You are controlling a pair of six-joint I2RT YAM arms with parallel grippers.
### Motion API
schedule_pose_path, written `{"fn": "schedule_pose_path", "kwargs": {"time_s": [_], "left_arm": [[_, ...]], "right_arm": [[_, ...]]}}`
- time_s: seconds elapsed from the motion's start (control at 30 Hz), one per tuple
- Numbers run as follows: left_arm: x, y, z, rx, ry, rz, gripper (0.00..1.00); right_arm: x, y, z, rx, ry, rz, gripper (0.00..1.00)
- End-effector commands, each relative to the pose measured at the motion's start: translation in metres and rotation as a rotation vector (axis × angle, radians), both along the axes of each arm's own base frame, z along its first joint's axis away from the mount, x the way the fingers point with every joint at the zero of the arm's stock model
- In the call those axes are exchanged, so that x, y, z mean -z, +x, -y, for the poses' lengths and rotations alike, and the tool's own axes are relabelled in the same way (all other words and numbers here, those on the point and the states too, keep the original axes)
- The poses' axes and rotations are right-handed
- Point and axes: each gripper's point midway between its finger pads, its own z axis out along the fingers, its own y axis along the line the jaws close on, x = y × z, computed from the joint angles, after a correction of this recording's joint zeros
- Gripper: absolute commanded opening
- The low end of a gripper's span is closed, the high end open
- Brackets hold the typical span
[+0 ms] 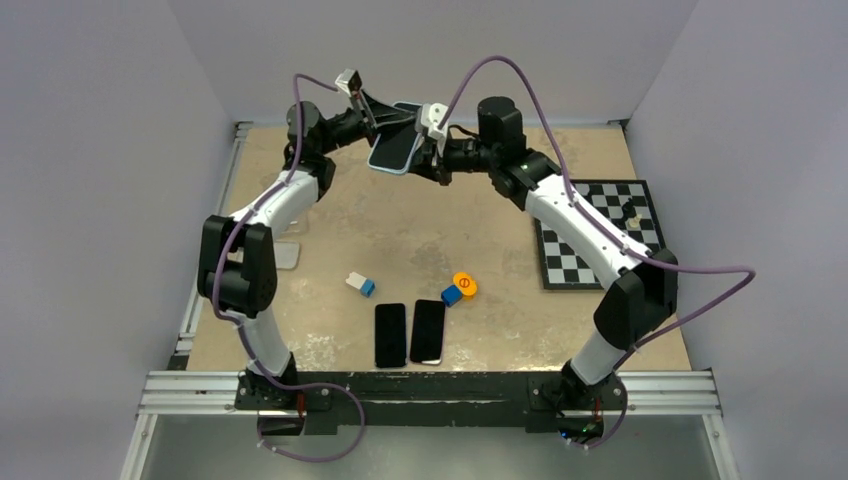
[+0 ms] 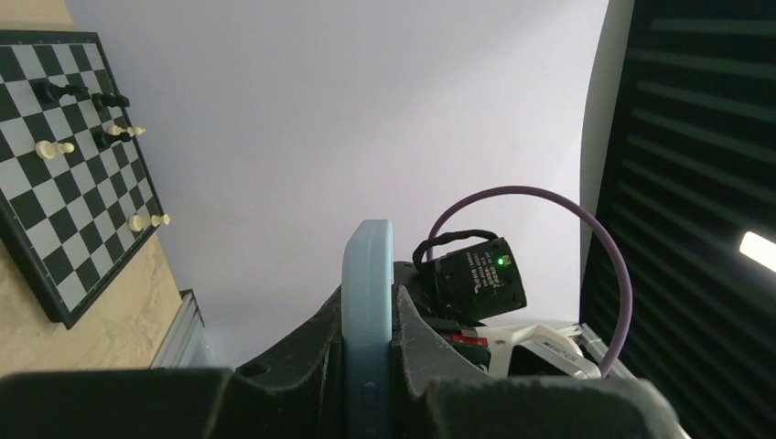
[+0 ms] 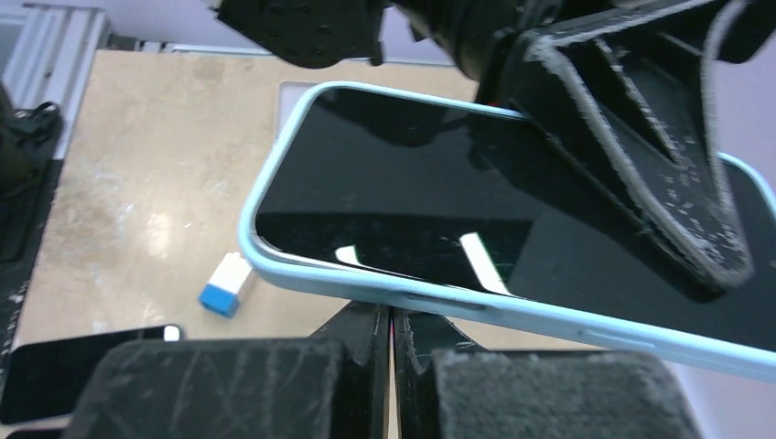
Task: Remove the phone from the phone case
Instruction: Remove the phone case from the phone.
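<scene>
The left hand (image 1: 385, 112) clamps the blue phone case (image 2: 368, 302) across front and back, holding it off the counter (image 1: 450, 230) with the phone (image 3: 439, 210) seated inside. The right hand (image 3: 392, 315) is pinched closed on nothing, tips just beneath the case's long edge. Prying seems barely begun, and next it must catch that lip and peel it away.

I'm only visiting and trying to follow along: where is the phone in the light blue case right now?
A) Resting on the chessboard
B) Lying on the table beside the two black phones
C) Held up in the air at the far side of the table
C: the cased phone is raised clear of the table, with the left tool clamped on its edge.
</scene>
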Motion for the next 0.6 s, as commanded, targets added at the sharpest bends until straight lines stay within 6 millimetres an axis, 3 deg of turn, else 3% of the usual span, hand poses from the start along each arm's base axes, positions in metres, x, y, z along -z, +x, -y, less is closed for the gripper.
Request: {"fn": "schedule_pose_path", "kwargs": {"time_s": [0.0,0.17,0.3,0.33,0.43,0.57], "left_arm": [[-0.012,-0.04,0.028,0.128,-0.014,0.027,0.0],[-0.03,-0.027,0.012,-0.007,-0.047,0.143,0.0],[-0.044,-0.015,-0.008,-0.166,-0.089,0.224,0.0],[-0.048,-0.012,-0.011,-0.199,-0.109,0.236,0.0],[-0.058,-0.009,-0.019,-0.264,-0.169,0.268,0.0],[-0.066,-0.007,-0.026,-0.321,-0.206,0.295,0.0]], "right_arm": [[-0.079,0.045,0.004,0.11,0.195,0.264,0.0],[-0.04,0.045,0.027,0.16,0.244,0.007,0.01],[-0.014,0.04,0.041,0.242,0.297,-0.234,0.32],[-0.01,0.038,0.04,0.248,0.298,-0.296,0.36],[-0.005,0.018,0.035,0.194,0.313,-0.468,0.46],[-0.02,-0.02,0.039,0.054,0.411,-0.643,0.59]]}}
